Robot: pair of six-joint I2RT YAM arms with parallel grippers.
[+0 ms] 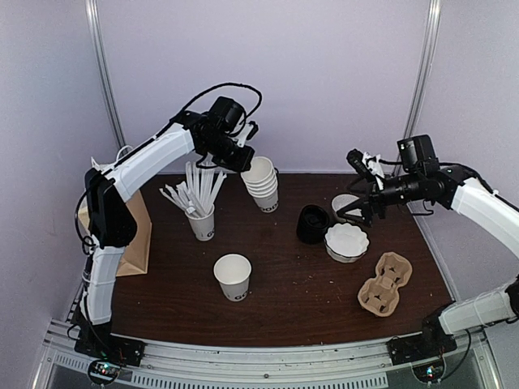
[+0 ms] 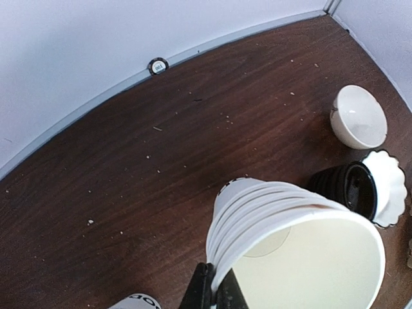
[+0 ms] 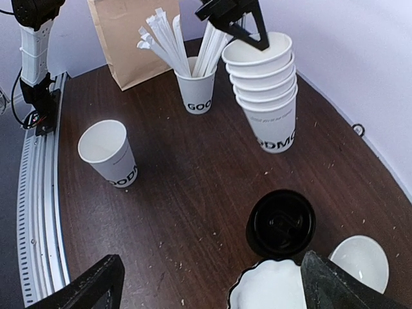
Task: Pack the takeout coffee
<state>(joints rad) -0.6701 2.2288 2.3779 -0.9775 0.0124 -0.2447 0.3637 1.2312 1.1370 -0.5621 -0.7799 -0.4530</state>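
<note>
Dark brown wood makes up the table (image 1: 308, 316). Nearest its front edge, left of the middle, the single white cup (image 1: 233, 276) stands upright, open and apart from everything else. A cardboard carrier (image 1: 384, 294) lies toward the near right corner.

Further in, right of centre, the black lid (image 1: 313, 224) touches a scalloped white dish (image 1: 347, 241). The right gripper (image 1: 361, 212) hovers just behind them with its fingers spread wide and holding nothing.

At the left edge leans a brown paper bag (image 1: 134, 239), with the straw cup (image 1: 201, 220) beside it. Near the back edge, the left gripper (image 1: 242, 162) is clenched on the top rim of the nested stack (image 1: 262, 185).

The lidding step looks to be in hand. The next move calls for the right fingers to drop around the lid's rim, lift one lid only and carry it to the cup.

The lid's ribbed side suggests several are stacked, but I cannot tell how many. The left fingertips show at the bottom of their own view, and a white bowl (image 2: 359, 116) is half hidden from above.
</note>
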